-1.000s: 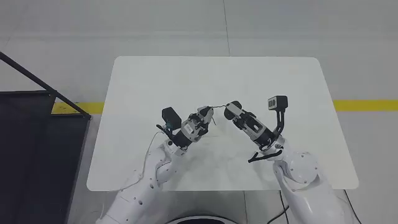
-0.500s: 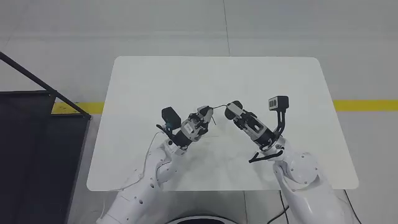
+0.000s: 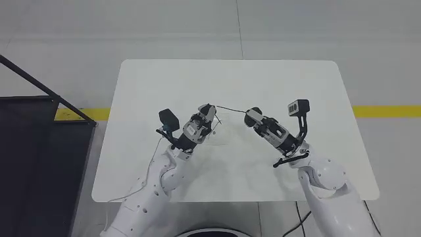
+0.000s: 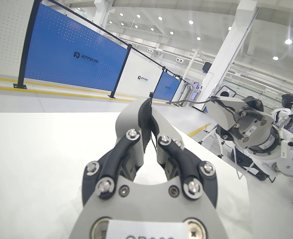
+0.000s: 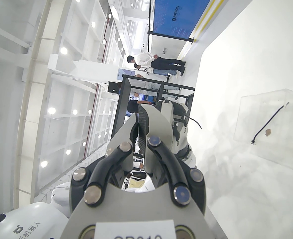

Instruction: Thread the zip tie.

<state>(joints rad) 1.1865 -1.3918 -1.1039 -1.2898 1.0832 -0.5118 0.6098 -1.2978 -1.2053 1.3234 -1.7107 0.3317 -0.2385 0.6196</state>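
Left gripper: its two fingers are squeezed tight on the thin black plastic zip tie, and the small square head end pokes out past the tips
Right gripper: its fingers are pressed together with no gap; from the top view it seems to pinch a second zip tie
Zip ties: held up in the air over the white table, one in each gripper, the right one a thin line toward the left gripper, running from 9 o'clock to 3 o'clock
Where the grippers are: both near the middle of the table, the left one toward 10 o'clock and the right one toward 2 o'clock, tips facing each other
Done so far: I think each zip tie is picked up and held
Left to do: the straps are not joined yet, so the thin end of the right one must go into the hole in the head of the left one
Nearby: a clear plastic box sits on the table with a spare black strap inside
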